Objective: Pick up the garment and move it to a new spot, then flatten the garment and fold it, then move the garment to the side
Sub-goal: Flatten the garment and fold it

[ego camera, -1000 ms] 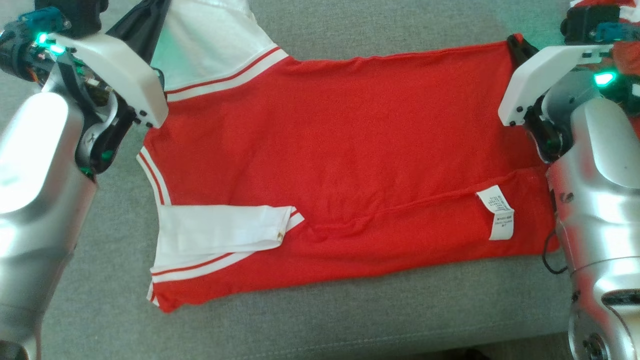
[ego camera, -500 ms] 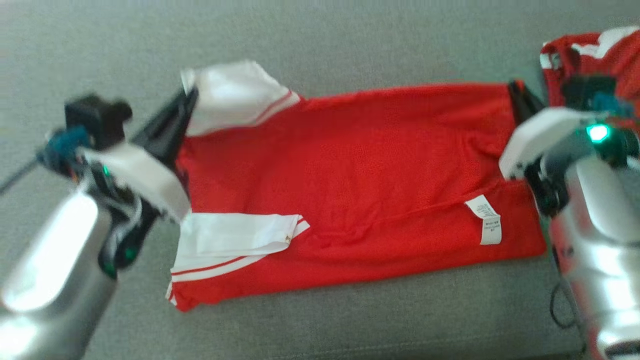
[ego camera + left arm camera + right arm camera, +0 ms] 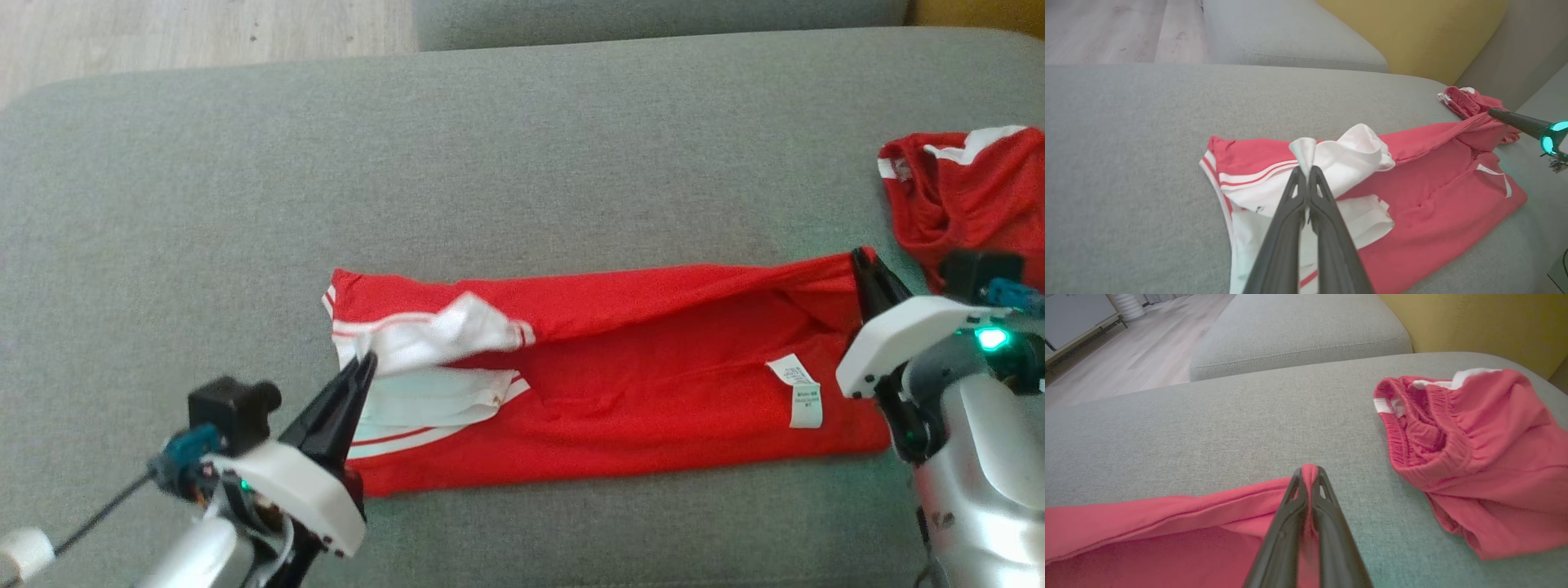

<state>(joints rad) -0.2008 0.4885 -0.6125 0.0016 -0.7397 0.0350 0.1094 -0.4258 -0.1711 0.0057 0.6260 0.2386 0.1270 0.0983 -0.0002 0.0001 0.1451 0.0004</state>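
Tightly: left jaws grip garment [image 3: 653, 367] sleeve [image 3: 1355, 151], right jaws hem [image 3: 1309, 470]; bare sofa [image 3: 522, 163] beyond.

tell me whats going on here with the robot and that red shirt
The robot is mid-fold on a red and white shirt lying on a grey sofa cushion. Its left gripper is shut on the white sleeve at one end, its right gripper on the red cloth at the other, and the far edge looks turned over toward the near one. Another red garment lies bunched beside the right gripper.
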